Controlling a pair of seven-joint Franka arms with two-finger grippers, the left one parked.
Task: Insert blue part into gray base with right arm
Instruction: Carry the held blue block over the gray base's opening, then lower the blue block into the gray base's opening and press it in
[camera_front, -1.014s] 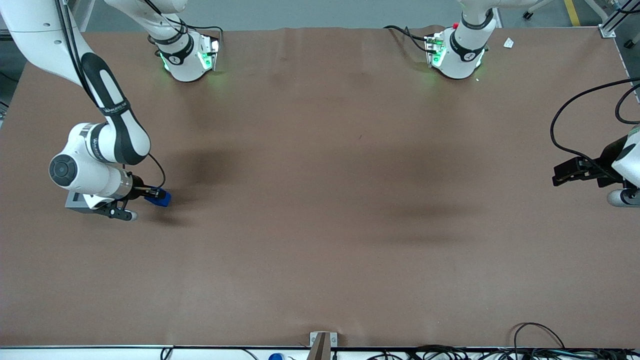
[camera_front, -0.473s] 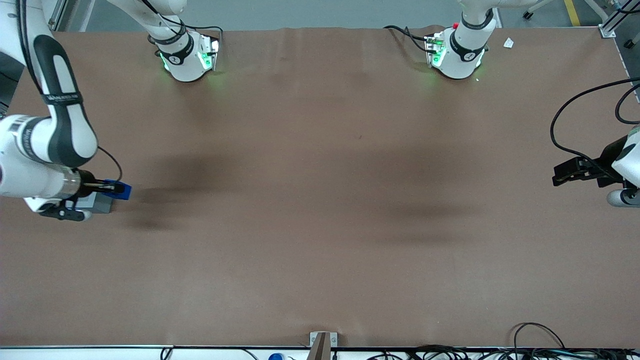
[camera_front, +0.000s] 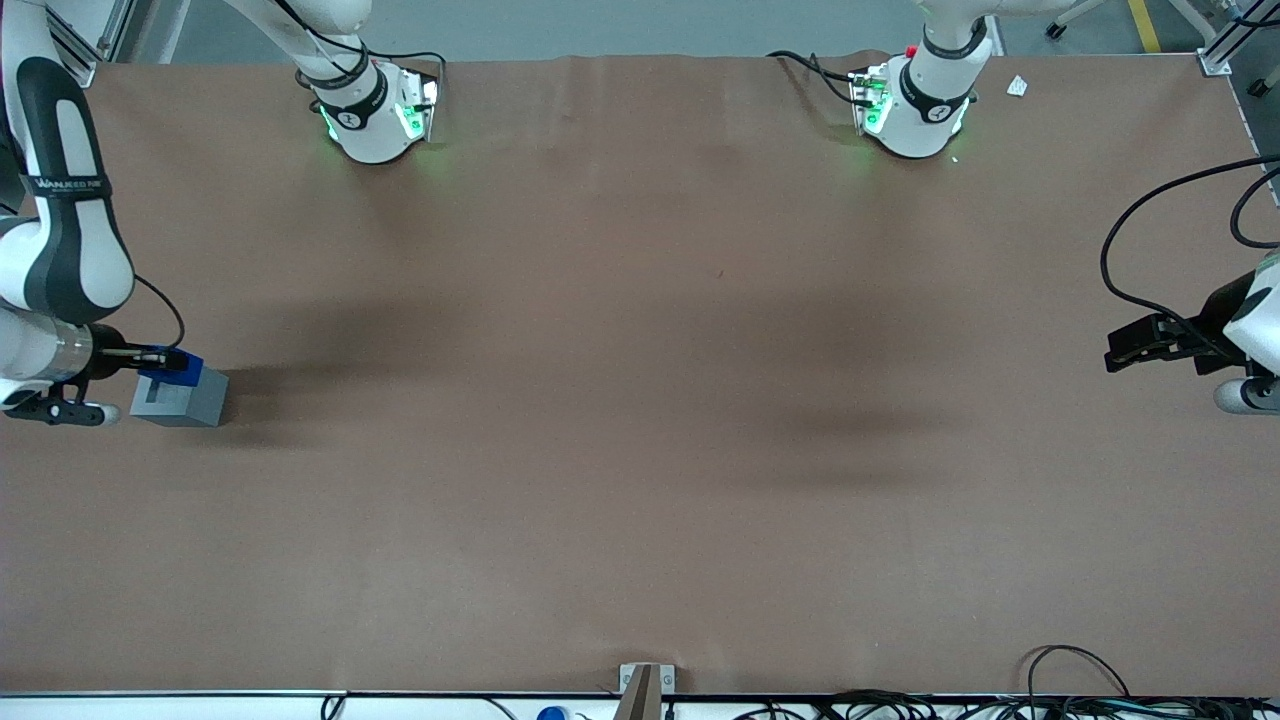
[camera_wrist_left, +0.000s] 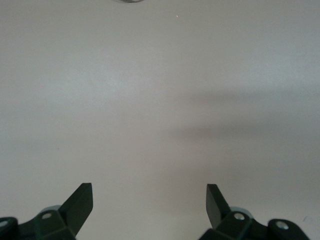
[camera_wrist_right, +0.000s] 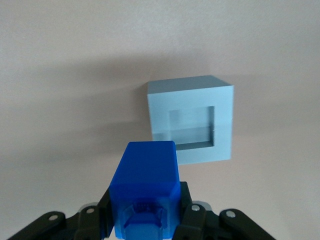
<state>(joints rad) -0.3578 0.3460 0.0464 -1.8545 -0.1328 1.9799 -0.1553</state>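
The right arm (camera_front: 60, 230) reaches to the working arm's end of the table. My gripper (camera_front: 150, 358) is shut on the blue part (camera_front: 170, 364), a bright blue block, and holds it in the air well above the table, off to one side of the gray base (camera_front: 182, 396). In the right wrist view the blue part (camera_wrist_right: 145, 192) sits clamped between the black fingers (camera_wrist_right: 192, 215). There the gray base (camera_wrist_right: 191, 119) lies below it on the table, its square recess open and empty, off to one side of the part.
The brown table (camera_front: 640, 400) reaches out toward the parked arm's end. Two arm bases (camera_front: 375, 110) with green lights stand along the edge farthest from the front camera. A metal bracket (camera_front: 645, 685) and cables lie along the nearest edge.
The right arm has carried the blue part toward the working arm's end of the table. It now hangs high to one side of the gray base, which the arm no longer covers.
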